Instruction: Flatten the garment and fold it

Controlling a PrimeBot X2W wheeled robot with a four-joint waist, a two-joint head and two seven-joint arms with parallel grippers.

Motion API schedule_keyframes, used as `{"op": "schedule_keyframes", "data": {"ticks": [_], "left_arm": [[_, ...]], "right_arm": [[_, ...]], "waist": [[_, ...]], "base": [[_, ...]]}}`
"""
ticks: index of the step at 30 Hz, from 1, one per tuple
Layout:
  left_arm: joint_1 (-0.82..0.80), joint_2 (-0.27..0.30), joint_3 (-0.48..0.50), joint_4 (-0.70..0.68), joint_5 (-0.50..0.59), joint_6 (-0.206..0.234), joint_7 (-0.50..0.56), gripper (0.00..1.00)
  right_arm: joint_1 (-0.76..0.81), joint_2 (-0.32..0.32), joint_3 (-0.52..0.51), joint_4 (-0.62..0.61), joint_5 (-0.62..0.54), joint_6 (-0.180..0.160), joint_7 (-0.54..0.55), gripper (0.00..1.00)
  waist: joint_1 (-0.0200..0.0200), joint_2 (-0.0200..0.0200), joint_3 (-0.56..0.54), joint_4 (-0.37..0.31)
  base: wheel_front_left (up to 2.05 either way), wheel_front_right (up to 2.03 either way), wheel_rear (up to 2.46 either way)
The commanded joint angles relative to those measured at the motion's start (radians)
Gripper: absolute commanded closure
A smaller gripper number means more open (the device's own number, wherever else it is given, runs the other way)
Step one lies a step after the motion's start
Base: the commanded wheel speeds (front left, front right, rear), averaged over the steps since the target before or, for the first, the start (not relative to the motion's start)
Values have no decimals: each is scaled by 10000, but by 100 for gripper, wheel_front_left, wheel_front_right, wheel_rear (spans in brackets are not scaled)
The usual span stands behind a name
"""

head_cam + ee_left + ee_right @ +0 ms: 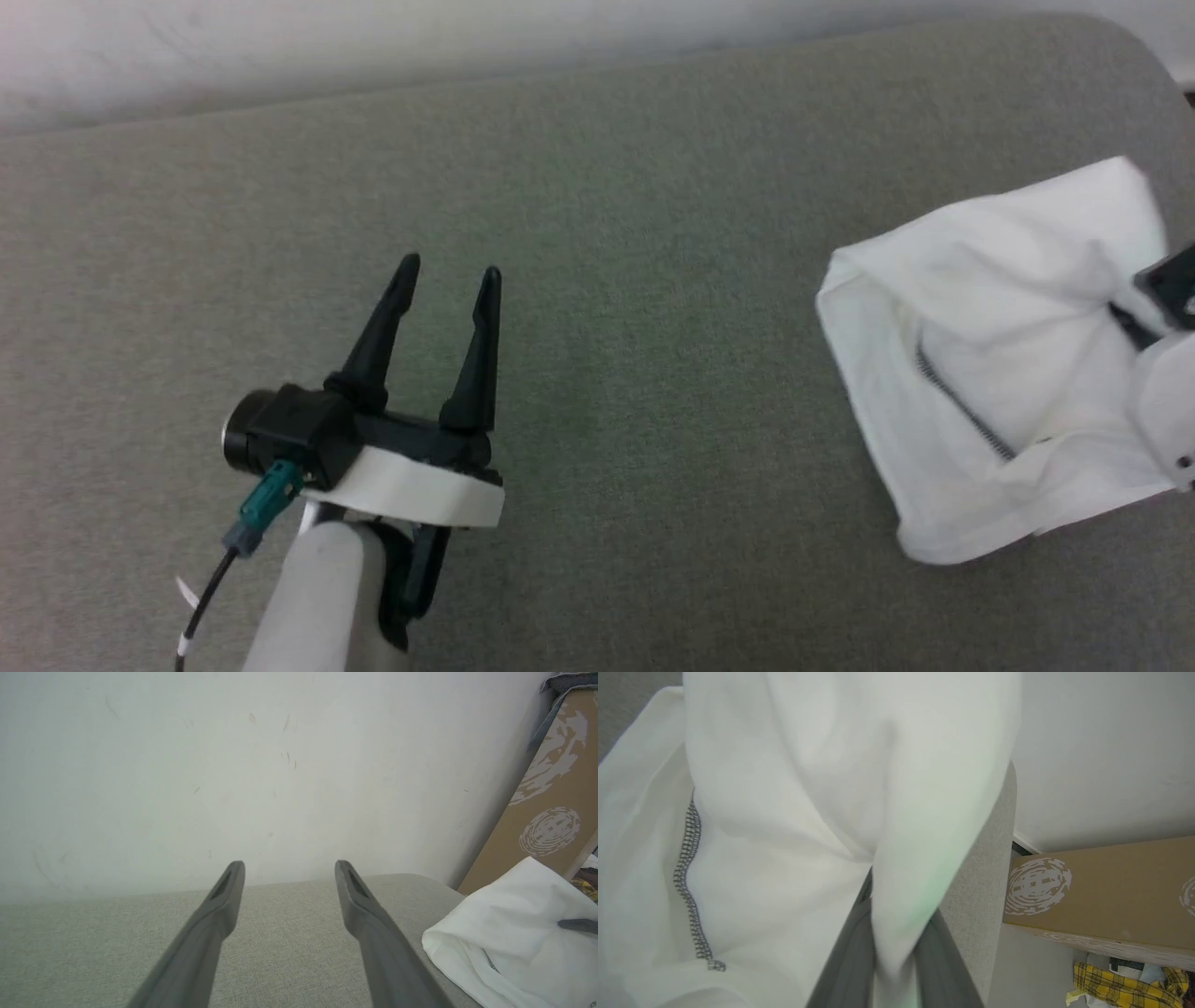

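Observation:
The garment (990, 308) is a white T-shirt folded into a rough packet at the right end of the grey cushioned surface (607, 280), with a dark zigzag seam (962, 401) showing. My right gripper (1125, 317) reaches into it from the right edge, fingertips buried in cloth. In the right wrist view the right gripper (896, 914) is shut on a fold of the garment (784, 812), which drapes over both fingers. My left gripper (451, 271) hovers open and empty over the surface, far left of the garment. The left wrist view shows the left gripper (289, 868) and the garment (509, 938).
A pale wall (233, 765) runs along the far edge of the surface. The rounded right end of the surface lies just past the garment. Beyond it a brown cardboard box (1111, 891) leans against the wall, with yellow plaid cloth (1120, 984) on the floor.

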Motion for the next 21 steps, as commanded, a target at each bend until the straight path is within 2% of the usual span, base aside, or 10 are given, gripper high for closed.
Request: {"op": "schedule_keyframes", "data": {"ticks": [1,8,13,17,21], "left_arm": [[-204,25,21,-23,126,-67,-47,0],[-878,126,-97,-208,329,-129,-47,0],[-1167,153,-217,-338,356,-144,-47,0],[-1286,198,-207,-415,367,-150,-47,0],[-1364,253,-249,-428,394,-153,-47,0]], "right_arm": [[-216,-166,77,201,1,-23,-185,100],[-860,-1088,119,1806,-128,-23,-1501,100],[-941,-1626,-376,3128,-431,-23,-2493,100],[-1002,-1662,-1157,4112,-676,-23,-3206,100],[-1122,-1428,-1834,4973,-987,-23,-3614,100]], "waist": [[-1,-1,1176,-705],[-1,-1,1980,-465],[-1,-1,2484,-73],[-1,-1,2863,111],[-1,-1,3101,235]], "base": [[0,0,0],[0,0,0],[0,0,0],[0,0,0],[0,0,0]]}}
